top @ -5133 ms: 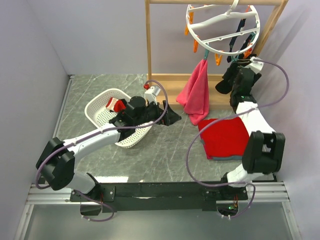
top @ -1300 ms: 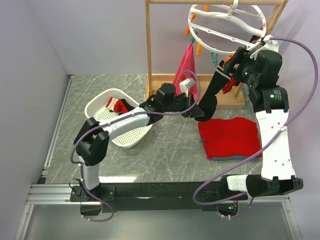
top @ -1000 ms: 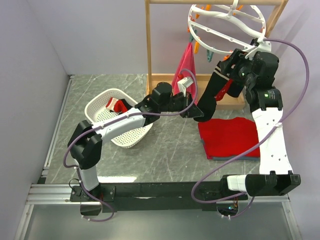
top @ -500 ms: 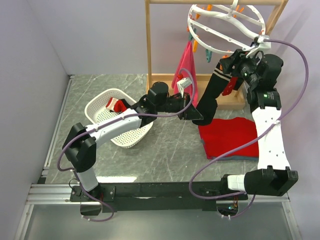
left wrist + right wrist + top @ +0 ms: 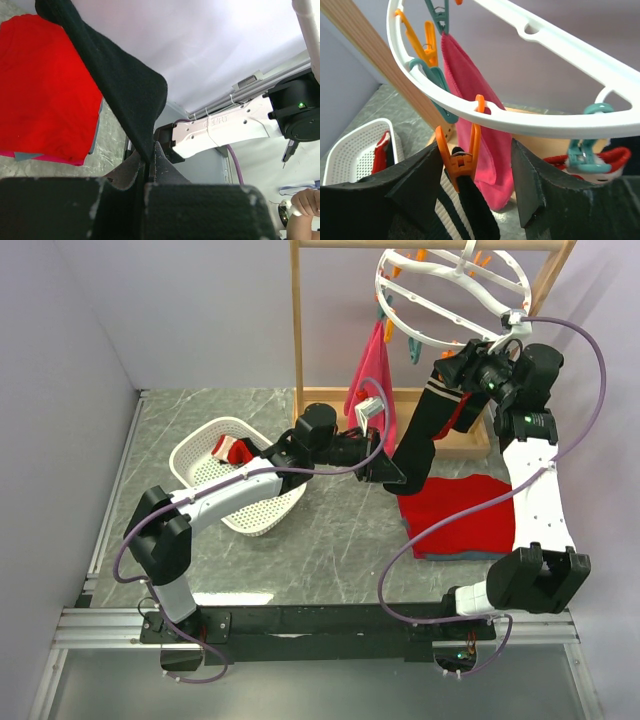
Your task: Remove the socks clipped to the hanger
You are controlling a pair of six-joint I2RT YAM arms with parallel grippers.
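Clamped in left gripper (image 5: 148,167): lower end of black sock (image 5: 125,90), stretched up to orange clip (image 5: 460,161) under hanger (image 5: 530,119). Spread wide either side of that clip, gripping nothing: right gripper (image 5: 476,150).

Left pincer (image 5: 394,473) on sock (image 5: 424,430), right pincer (image 5: 475,152) raised

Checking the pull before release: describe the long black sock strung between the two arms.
The sock is long, black and knit, with white stripes near its cuff. It is stretched at a slant: the cuff is pinched in an orange clip on the white hanger, and the lower end is clamped in the left gripper. The right gripper's open fingers flank the clip.
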